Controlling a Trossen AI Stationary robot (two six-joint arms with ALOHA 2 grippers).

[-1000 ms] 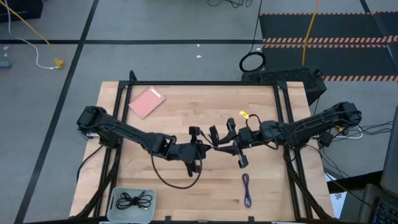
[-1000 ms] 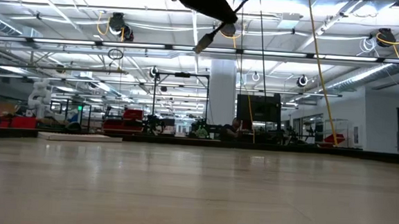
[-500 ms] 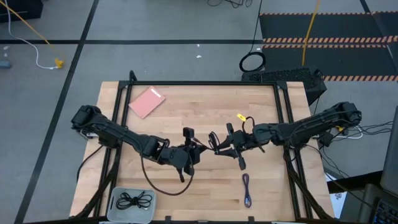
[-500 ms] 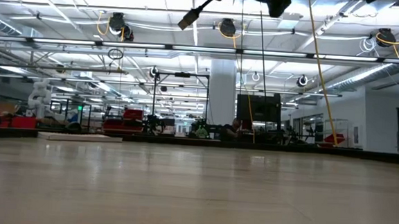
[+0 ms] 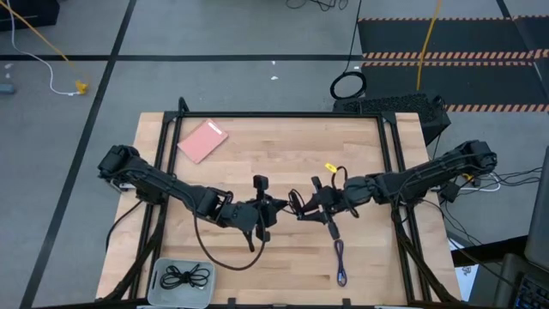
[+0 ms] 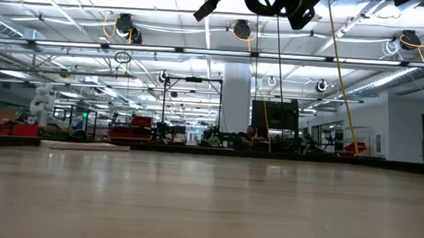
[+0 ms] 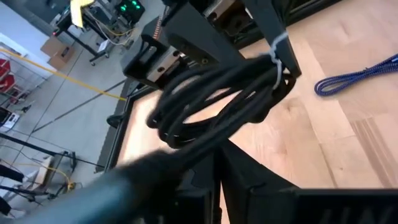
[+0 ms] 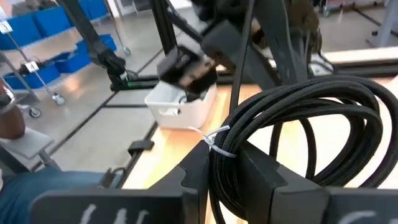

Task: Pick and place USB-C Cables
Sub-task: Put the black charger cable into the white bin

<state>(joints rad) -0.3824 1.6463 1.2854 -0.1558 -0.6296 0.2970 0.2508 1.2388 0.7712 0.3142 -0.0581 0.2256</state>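
A black coiled USB-C cable [image 5: 296, 204], bound with a white zip tie, hangs in the air between my two grippers over the table's middle. My right gripper [image 8: 225, 169] is shut on it from the right, and my left gripper [image 7: 217, 167] is shut on nothing, just left of it. In the low view its coil [image 6: 265, 0] and one plug [image 6: 204, 11] show at the top edge. The purple-blue cable [image 5: 340, 262] lies flat on the wood near the front edge. Another black cable [image 5: 184, 276] lies coiled in the white tray. My left gripper has the cable's loose end passing over its two fingers, which stand close together. The fingers come level from the table's left. No strands are in the hold. The coil is lifted clear of the table. My right gripper pinches the bundled strands next to the white zip tie [image 8: 214, 142] between its two fingers, which come level from the table's right and lie across the strands. The coil [image 8: 311, 118] stands up beyond the fingers, clear of the table.
A white tray [image 5: 163, 287] sits at the near left corner of the table. A pink flat card [image 5: 202, 141] lies near the far left corner. Bare wood shows on the far half, and the dark table frame [image 5: 283, 112] runs along the edges.
My right gripper has lowered the coiled cable. My left gripper drew back a little to the left, then kept still. In the low view the cable's coil has come into sight at the top.
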